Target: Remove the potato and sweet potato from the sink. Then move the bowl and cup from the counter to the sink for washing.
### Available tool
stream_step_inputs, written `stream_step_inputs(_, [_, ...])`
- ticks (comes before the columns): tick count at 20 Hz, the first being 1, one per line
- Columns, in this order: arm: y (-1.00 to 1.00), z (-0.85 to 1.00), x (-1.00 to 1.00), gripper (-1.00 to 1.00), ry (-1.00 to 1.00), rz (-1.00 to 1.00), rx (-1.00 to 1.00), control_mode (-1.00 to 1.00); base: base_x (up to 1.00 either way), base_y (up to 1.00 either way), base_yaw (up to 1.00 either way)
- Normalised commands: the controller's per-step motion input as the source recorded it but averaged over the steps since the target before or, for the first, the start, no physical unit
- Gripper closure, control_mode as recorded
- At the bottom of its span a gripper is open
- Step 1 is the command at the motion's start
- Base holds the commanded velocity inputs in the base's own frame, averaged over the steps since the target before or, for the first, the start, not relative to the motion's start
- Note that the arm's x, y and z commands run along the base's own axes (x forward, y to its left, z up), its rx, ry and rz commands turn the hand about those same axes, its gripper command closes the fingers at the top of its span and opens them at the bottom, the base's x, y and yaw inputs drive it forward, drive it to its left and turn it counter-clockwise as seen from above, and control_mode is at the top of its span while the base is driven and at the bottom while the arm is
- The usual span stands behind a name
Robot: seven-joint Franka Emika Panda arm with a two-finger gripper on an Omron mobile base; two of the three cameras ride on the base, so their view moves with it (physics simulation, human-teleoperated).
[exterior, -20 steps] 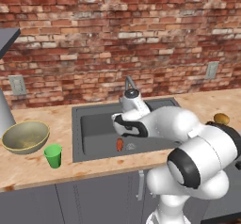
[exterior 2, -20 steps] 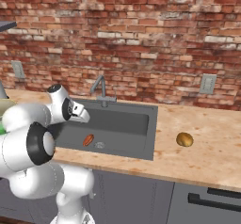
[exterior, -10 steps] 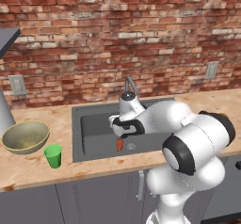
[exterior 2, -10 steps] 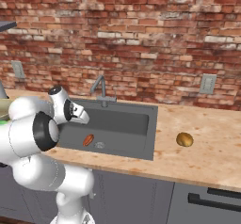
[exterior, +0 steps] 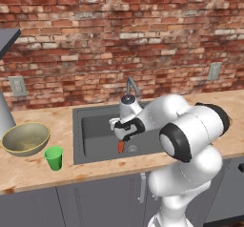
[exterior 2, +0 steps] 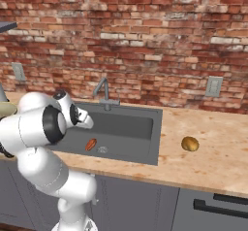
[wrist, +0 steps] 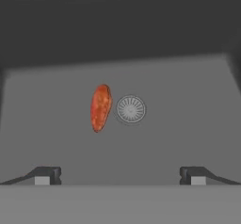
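One sweet potato [wrist: 100,107] lies on the floor of the sink [exterior: 95,134], just left of the drain [wrist: 131,109]. It looks firm, light and smooth-skinned, so it may roll; best pinched across its thick middle. The gripper [wrist: 120,175] hangs above it, jaws spread wide, holding and touching nothing. The potato [exterior 2: 190,143] sits on the counter [exterior 2: 213,162] to the right.

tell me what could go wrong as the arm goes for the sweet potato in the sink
The sweet potato lies left of centre between the open gripper fingers, so a straight descent might clip its end and roll it. It lies right beside the drain, and the sink walls may crowd the hand.
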Motion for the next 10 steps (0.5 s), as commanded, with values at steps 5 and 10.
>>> stream_step_inputs(5, [0.05, -0.23, 0.16, -1.00, 0.00, 0.00, 0.00, -1.00, 0.00, 0.00, 0.00])
stream_step_inputs(10, [0.08, -0.23, 0.15, -1.00, 0.00, 0.00, 0.00, -1.00, 0.00, 0.00, 0.00])
